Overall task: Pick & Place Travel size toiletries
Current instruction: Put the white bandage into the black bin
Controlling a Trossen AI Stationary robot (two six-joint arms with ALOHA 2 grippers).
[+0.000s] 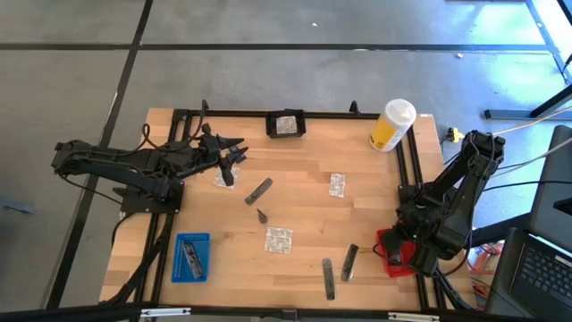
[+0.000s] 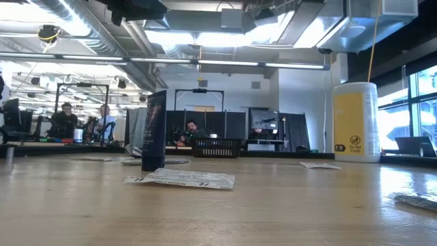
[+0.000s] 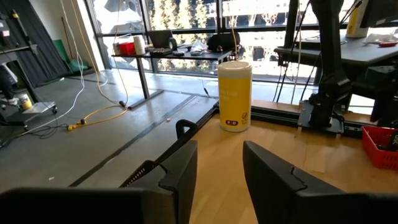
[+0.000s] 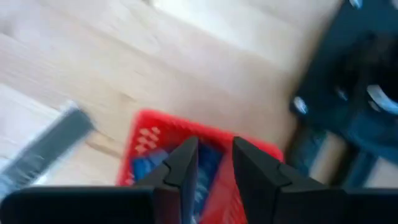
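The right end effector (image 4: 210, 163) hangs over the red tray (image 1: 393, 253), fingers narrowly apart and empty, probably to drop items there. The left end effector (image 3: 219, 177), also narrowly open, holds nothing. Sachets (image 1: 278, 240) and grey sticks (image 1: 349, 262) lie scattered on the surface (image 1: 304, 179)

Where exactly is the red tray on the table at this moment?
In the high view the red tray sits near the table's front right corner, under the right pincer, beside two dark sticks. The right wrist view shows it just below the pincer's fingers.
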